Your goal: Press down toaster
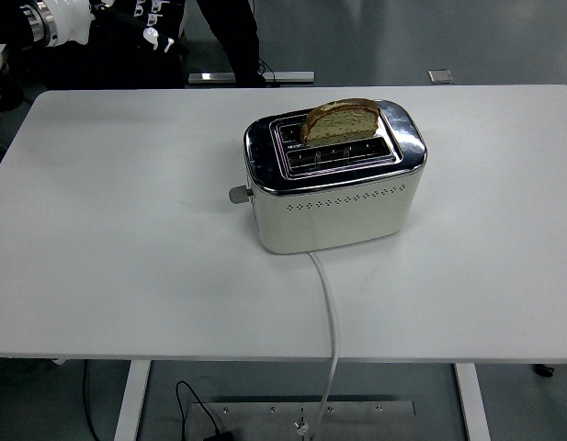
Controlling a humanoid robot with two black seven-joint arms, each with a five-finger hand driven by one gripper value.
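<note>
Head view puts the left robot hand (145, 18) at the top left corner, beyond the far edge of the table (127, 257), mostly cropped by the frame. Whether its fingers are spread or curled I cannot tell, and nothing shows in its grip. From it the toaster (334, 179) lies to the right and nearer the camera, well apart, near the table's middle. Its long axis runs left to right, and the lever knob (237, 194) juts from its left end, the side facing that hand. No right arm shows, so the left is the likely one to press. The toaster is cream with a chrome top; 1 bread slice (343, 119) stands high in the rear slot, and a white cord (331, 312) trails toward the near edge.
</note>
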